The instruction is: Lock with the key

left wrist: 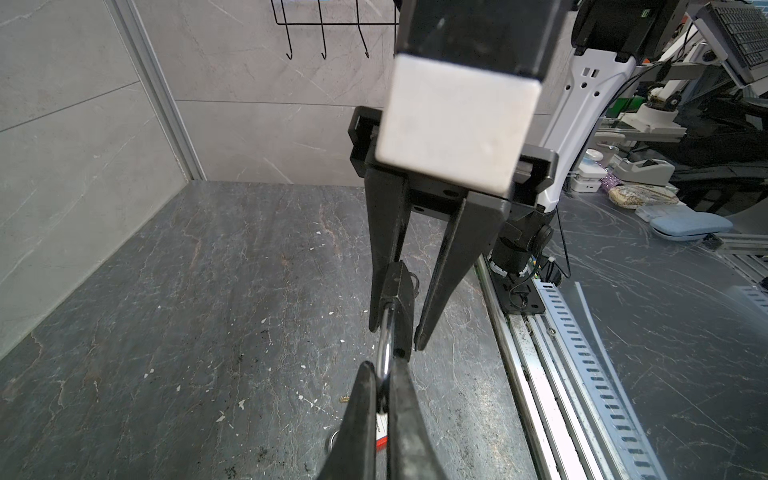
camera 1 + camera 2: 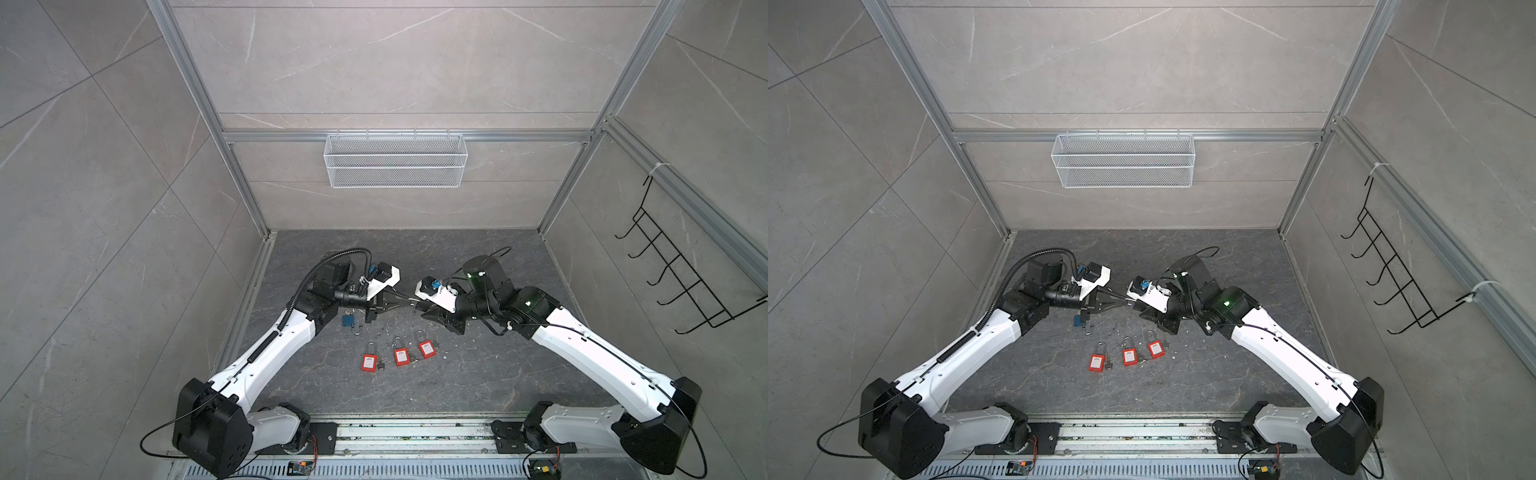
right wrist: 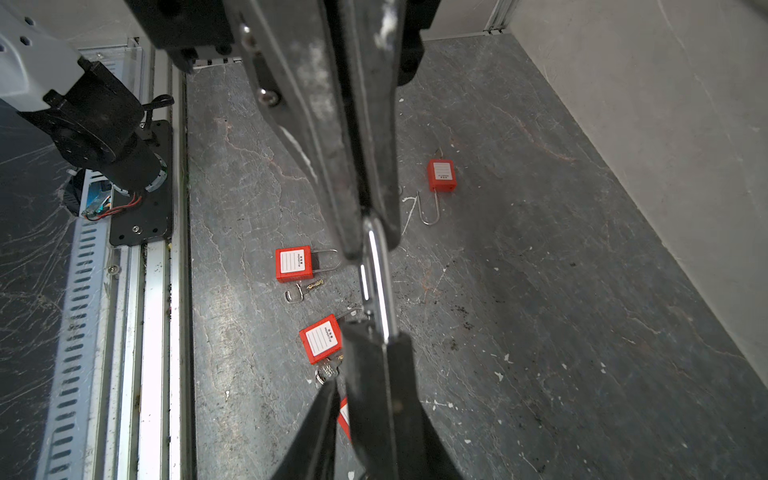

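1. The dark padlock point(image 1: 401, 303) hangs in the air between my two arms, above the table point(image 2: 478, 374). Its steel shackle point(image 3: 376, 266) points towards the left arm.
2. My left gripper point(image 1: 383, 365) is clamped tight on the bend of the shackle. I treat that as the anchor and do not loosen it.
3. My right gripper point(image 1: 397, 337) straddles the lock body, with one finger against it and the other just beside it. I cannot tell whether it is gripping yet.
4. I judge this step to be seating the grip on the body. I want both fingers flat on its sides before I push.
5. Any push should run along the shackle's line. A sideways push could twist the lock out of the left grip.
6. I see no key in the held lock. A loose key point(image 3: 307, 288) lies on the table by the red padlocks point(image 2: 401, 356).
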Controlling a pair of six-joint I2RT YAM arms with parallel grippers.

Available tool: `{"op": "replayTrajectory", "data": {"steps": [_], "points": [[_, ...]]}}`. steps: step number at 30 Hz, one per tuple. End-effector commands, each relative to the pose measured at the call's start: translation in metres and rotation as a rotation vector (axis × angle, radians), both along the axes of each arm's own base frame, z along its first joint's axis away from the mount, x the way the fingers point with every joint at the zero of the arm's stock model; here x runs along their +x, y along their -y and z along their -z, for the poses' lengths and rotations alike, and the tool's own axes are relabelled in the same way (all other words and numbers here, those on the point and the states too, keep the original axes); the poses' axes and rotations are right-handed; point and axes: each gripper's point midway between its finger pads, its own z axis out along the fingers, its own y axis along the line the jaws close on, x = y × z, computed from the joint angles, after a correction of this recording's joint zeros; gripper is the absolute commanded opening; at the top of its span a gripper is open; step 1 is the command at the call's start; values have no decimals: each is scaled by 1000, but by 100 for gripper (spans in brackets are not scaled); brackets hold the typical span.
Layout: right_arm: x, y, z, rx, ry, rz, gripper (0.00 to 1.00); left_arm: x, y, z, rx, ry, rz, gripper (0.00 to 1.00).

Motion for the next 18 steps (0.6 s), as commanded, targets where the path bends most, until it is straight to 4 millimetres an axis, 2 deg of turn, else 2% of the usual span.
{"op": "replayTrajectory", "data": {"steps": [1, 5, 11, 18], "points": [[-8, -5, -21, 64, 7, -23, 28, -6, -2, -14, -36, 53, 24, 0], [-6, -4, -26, 56, 19, -16, 35, -8, -2, -13, -33, 48, 30, 0], [-6, -5, -23, 12, -3, -40, 37, -10, -3, -13, -31, 48, 38, 0], [-10, -4, -22, -6, -6, -71, 27, -12, -4, -13, -25, 58, 38, 0]]}}
